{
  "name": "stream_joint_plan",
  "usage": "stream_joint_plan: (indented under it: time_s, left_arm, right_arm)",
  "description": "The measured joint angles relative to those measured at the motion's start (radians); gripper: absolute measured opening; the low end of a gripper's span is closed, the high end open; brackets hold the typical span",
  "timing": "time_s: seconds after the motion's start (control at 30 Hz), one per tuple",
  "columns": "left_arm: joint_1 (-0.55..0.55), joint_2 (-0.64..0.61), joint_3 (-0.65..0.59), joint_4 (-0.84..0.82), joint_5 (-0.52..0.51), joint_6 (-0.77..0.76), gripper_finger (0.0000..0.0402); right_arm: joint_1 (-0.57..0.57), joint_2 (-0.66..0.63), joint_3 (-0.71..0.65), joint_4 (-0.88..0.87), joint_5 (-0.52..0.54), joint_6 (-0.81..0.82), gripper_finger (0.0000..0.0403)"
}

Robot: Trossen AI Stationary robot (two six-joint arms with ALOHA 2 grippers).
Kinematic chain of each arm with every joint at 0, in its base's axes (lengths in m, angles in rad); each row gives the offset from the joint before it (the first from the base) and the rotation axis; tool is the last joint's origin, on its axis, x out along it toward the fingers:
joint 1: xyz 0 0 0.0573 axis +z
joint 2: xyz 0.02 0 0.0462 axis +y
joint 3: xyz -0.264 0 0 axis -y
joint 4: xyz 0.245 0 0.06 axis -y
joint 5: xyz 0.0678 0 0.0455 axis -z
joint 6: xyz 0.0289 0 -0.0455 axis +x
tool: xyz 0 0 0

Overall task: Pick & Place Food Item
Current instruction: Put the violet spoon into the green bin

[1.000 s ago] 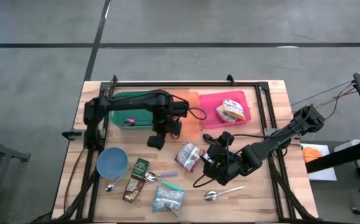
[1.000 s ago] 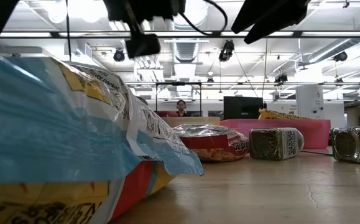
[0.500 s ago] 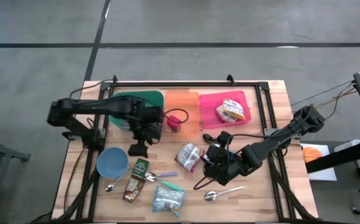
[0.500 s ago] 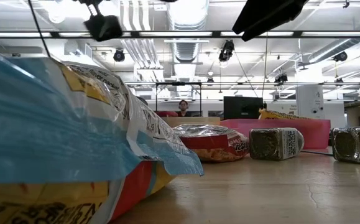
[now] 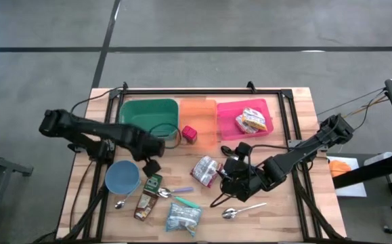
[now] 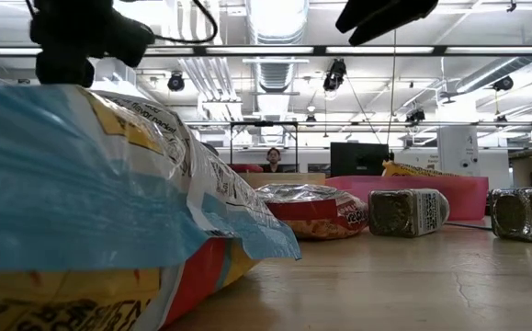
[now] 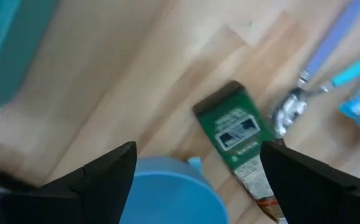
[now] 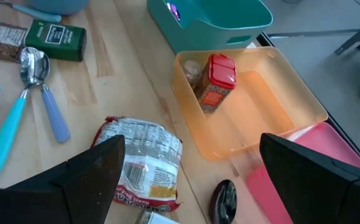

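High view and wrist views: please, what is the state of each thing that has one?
Left claw: open, empty, above the green packet.
Right claw: open, empty.
Orange bin: holds a red-capped jar, upright.
Pink bin: holds a snack bag.
Blue cup: upright.

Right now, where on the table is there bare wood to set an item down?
Bare wood lies between the green bin and the blue bowl, though the left end effector hovers there, and at the right front corner past the metal spoon. The front centre is crowded: green packet, blue snack bag, red-white pouch.
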Motion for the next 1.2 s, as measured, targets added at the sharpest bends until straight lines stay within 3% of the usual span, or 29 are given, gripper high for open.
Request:
stream_joint_plan:
  time_s: [0.2, 0.47, 0.67, 0.97, 1.2]
  left_arm:
    - [-0.142, 0.000, -0.001, 0.144, 0.003, 0.058, 0.0342]
    - [-0.262, 0.039, -0.001, 0.379, -0.096, 0.208, 0.0340]
    - [-0.249, 0.130, 0.000, 0.507, -0.106, 0.361, 0.0313]
    - [-0.224, 0.289, 0.000, 0.561, -0.105, 0.551, 0.0246]
    - [-0.217, 0.405, 0.004, 0.605, -0.124, 0.602, 0.0236]
  right_arm:
    - [0.000, 0.000, 0.000, 0.014, 0.001, -0.054, 0.0367]
    - [-0.001, 0.000, 0.001, 0.014, 0.000, -0.083, 0.0367]
    - [-0.001, 0.000, 0.000, 0.014, 0.000, -0.083, 0.0367]
    - [0.000, 0.000, 0.002, 0.012, -0.002, -0.129, 0.0367]
    - [0.000, 0.000, 0.003, 0.012, -0.002, -0.124, 0.0367]
